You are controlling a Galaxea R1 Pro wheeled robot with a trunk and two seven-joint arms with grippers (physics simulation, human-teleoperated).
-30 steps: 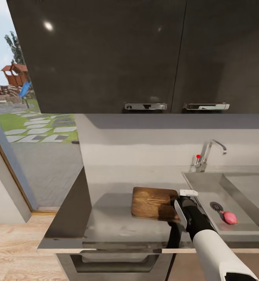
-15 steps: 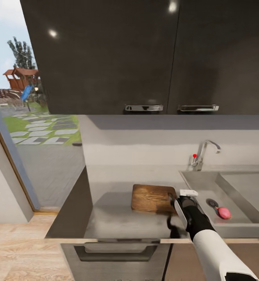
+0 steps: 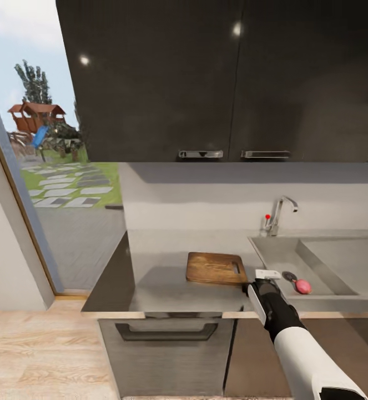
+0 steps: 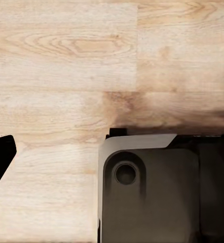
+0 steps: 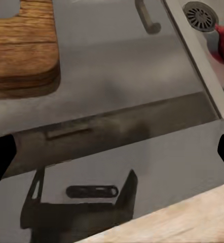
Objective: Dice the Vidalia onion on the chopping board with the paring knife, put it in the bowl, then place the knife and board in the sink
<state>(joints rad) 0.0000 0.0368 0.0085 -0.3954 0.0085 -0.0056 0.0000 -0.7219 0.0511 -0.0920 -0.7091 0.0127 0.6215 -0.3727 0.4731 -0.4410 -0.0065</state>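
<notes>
Camera backed away, chopping board [image 3: 216,269] unmoved, unlabelled

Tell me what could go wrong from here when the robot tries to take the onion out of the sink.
1. The Vidalia onion lies low in the sink beside the drain; being roundish, it may roll away when touched.
2. The right gripper hangs at the countertop front edge, so a direct reach may strike the sink rim.
3. The chopping board lies close beside that arm and could be pushed.
</notes>
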